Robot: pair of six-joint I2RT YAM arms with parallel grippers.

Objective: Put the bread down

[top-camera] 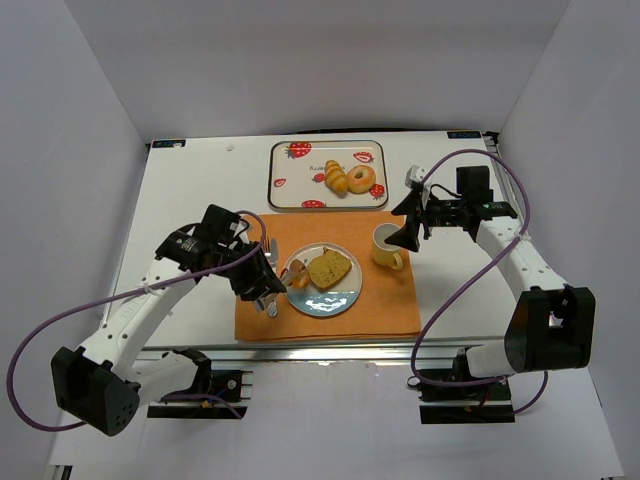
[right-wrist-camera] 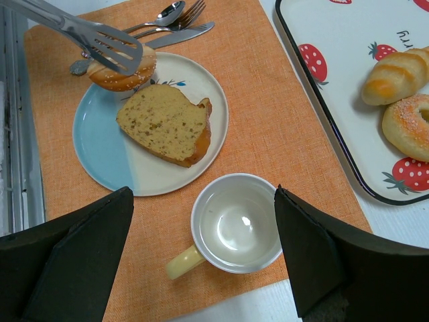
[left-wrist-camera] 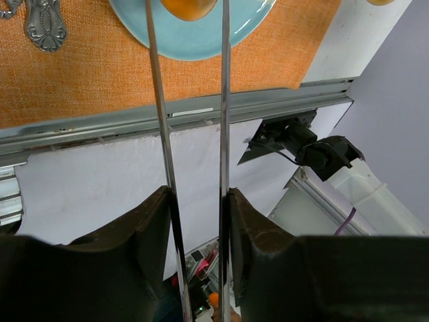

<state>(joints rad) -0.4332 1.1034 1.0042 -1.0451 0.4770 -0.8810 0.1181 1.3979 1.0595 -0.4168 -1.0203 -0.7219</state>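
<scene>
Left gripper [top-camera: 252,272] is in on the action: its jaws are drawn most of the way in and clamped on a pair of metal tongs [left-wrist-camera: 164,134], one blade pressed against each finger [left-wrist-camera: 144,228]. The tongs run straight out ahead of the fingertips, and at their far end they pinch a small golden roll [right-wrist-camera: 124,74]. That's the bread, and it sits out beyond the left gripper, over the rim of the blue-and-white plate [right-wrist-camera: 107,154] on the side nearest that gripper. Is the roll resting on the plate or hanging just above it? Hard to call from these angles, so I can't say.

Just past the roll, farther from the left gripper, a thick slice of loaf [right-wrist-camera: 164,124] lies flat in the middle of the plate. Beside the tongs, off to one side of the left gripper, lie a spoon [right-wrist-camera: 167,13], a fork [right-wrist-camera: 191,13] and a knife [right-wrist-camera: 181,35], on the orange placemat [top-camera: 390,300].

Over to the right gripper [top-camera: 410,232]: jaws spread wide, nothing in them. Directly below it, framed between its two fingers, stands a yellow-handled cup [right-wrist-camera: 238,225], apart from both pads. The plate lies ahead of this gripper, beyond the cup. Off to its side sits the strawberry tray [right-wrist-camera: 348,40], carrying a twisted roll [right-wrist-camera: 395,74] and a sugared ring [right-wrist-camera: 409,124], touching one another.
</scene>
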